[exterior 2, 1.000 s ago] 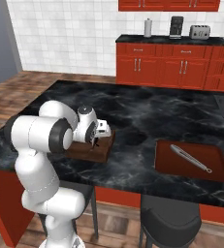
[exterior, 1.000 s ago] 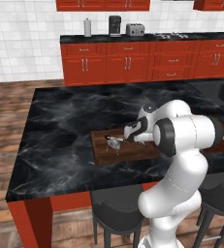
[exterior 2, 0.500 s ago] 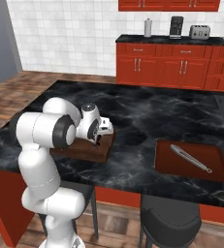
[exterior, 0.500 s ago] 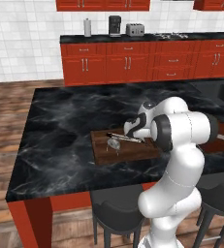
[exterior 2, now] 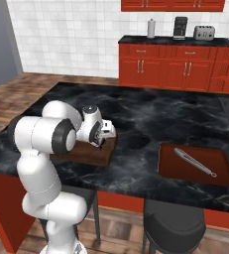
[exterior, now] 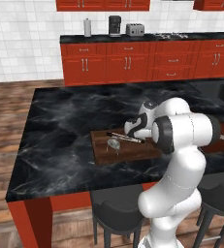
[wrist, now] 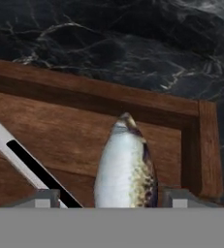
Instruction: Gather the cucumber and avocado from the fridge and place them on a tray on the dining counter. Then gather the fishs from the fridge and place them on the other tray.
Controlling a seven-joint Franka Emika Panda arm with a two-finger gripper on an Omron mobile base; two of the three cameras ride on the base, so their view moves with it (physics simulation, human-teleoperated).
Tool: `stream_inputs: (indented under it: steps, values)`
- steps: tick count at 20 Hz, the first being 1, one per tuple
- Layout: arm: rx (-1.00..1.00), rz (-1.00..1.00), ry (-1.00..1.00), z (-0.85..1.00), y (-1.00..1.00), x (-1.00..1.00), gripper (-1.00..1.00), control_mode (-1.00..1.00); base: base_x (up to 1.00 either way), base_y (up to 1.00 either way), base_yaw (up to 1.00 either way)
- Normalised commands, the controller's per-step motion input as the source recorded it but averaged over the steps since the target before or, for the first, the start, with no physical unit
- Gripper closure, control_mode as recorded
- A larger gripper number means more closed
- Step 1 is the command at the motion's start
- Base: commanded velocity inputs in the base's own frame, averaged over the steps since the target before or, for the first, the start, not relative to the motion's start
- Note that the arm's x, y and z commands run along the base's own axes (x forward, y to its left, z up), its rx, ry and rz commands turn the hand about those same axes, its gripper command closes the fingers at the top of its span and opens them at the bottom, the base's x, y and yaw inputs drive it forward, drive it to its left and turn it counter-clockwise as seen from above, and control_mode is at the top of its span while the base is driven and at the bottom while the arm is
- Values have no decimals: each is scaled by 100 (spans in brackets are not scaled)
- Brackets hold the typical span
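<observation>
A silver, speckled fish (wrist: 125,167) lies on the wooden tray (wrist: 133,99), its head pointing away from the hand. My gripper (wrist: 114,197) is open around it, with a gap between the fish and each fingertip. From the left base view the fish (exterior: 114,143) rests on the tray (exterior: 128,155) on the dining counter, just beyond my gripper (exterior: 122,139). The right base view has my hand low over the tray (exterior 2: 93,155), and the arm covers the fish. Cucumber and avocado are out of view.
A long thin silver and black object (wrist: 31,164) lies on the same tray, left of the fish (exterior: 128,138). A second, redder tray (exterior 2: 178,169) to the right holds a slim silver object (exterior 2: 195,161). Stools (exterior 2: 173,228) stand at the counter's near edge.
The jaws now stand open, and the fish has stayed in the same spot on the tray. The arm has barely moved.
</observation>
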Motion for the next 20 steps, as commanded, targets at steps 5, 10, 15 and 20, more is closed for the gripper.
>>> stream_inputs:
  steps: [5, 10, 15, 20]
  values:
    - [0, 0, 0, 54, 2, -60, -100, -100, 0, 0, 0]
    - [0, 0, 0, 85, 26, -49, -100, -100, 0, 0, 0]
    - [0, 0, 1, 80, 7, -91, -100, -100, 0, 0, 0]
    - [2, -4, 8, 79, -1, -100, -100, -100, 0, 0, 0]
